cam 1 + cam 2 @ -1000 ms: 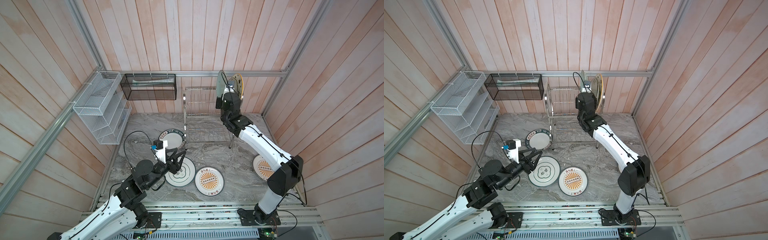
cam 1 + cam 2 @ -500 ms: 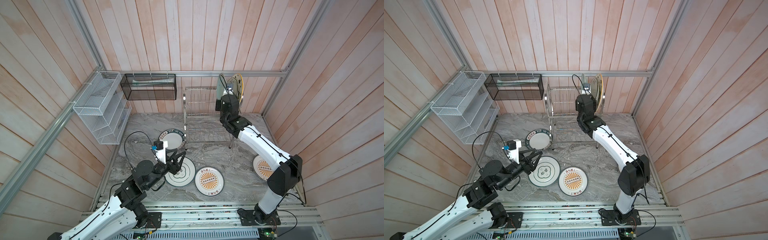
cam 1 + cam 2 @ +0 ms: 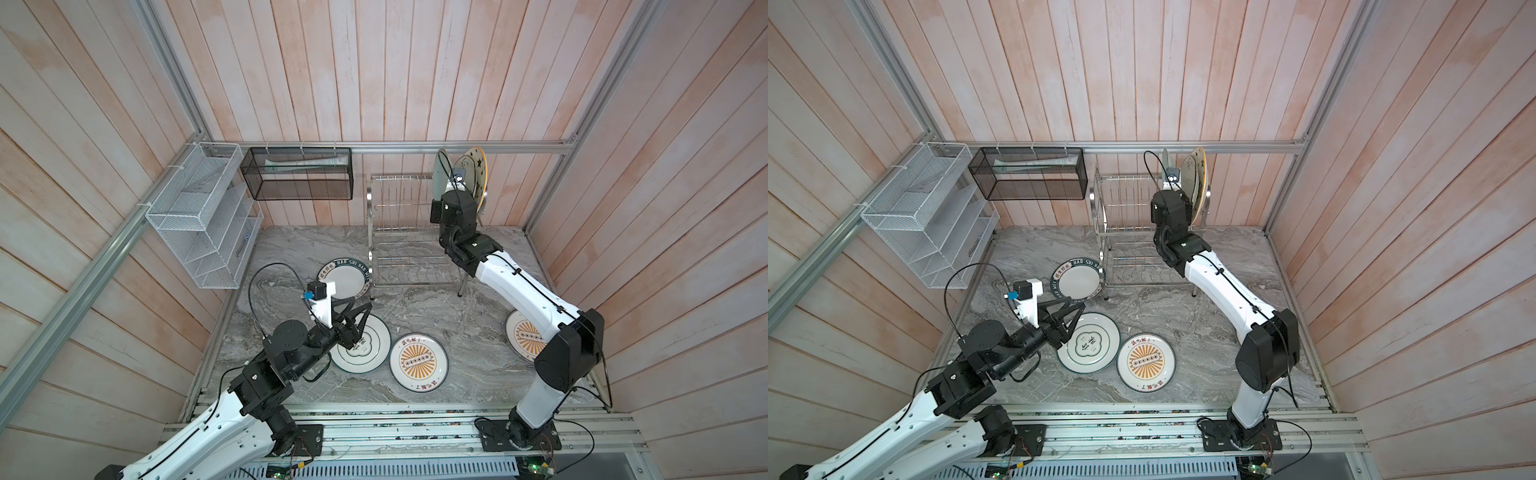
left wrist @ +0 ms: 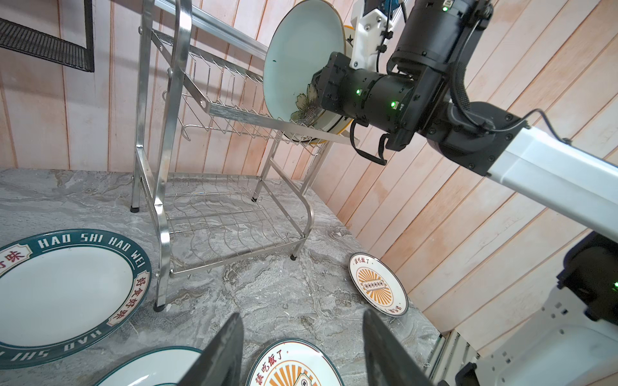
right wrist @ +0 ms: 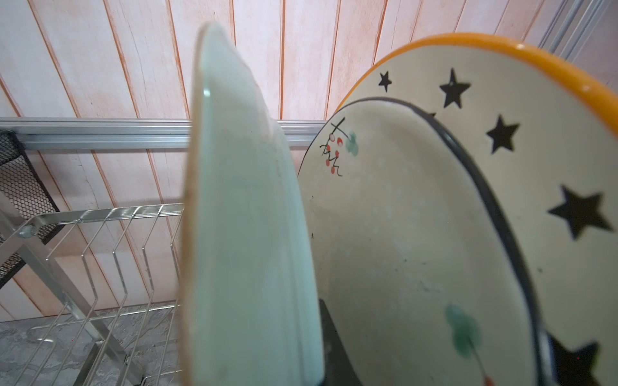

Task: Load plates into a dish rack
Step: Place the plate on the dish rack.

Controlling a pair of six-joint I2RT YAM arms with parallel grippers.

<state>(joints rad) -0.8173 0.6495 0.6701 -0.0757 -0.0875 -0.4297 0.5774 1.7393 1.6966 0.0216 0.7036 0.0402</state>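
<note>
Plates number seven: the pale green plate (image 5: 247, 234) stands on edge at the upper tier of the dish rack (image 3: 399, 195). The right gripper (image 5: 319, 341) pinches it near the lower rim, jaws narrow, plate face parallel to the divider rods. The cream floral plate (image 5: 401, 250) and starred plate (image 5: 551, 167) stand just beside it. One finger (image 5: 334, 341) sits in that gap, so opening likely has little room. The left gripper (image 4: 301, 319), half wide and empty, hovers over the table (image 3: 415, 307) at the quatrefoil plate (image 3: 365, 349).

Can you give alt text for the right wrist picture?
A pale green plate stands on edge, close up, beside the steel dividers of the dish rack. Next to it lean a cream floral plate and a black-starred plate with an orange rim.
</note>
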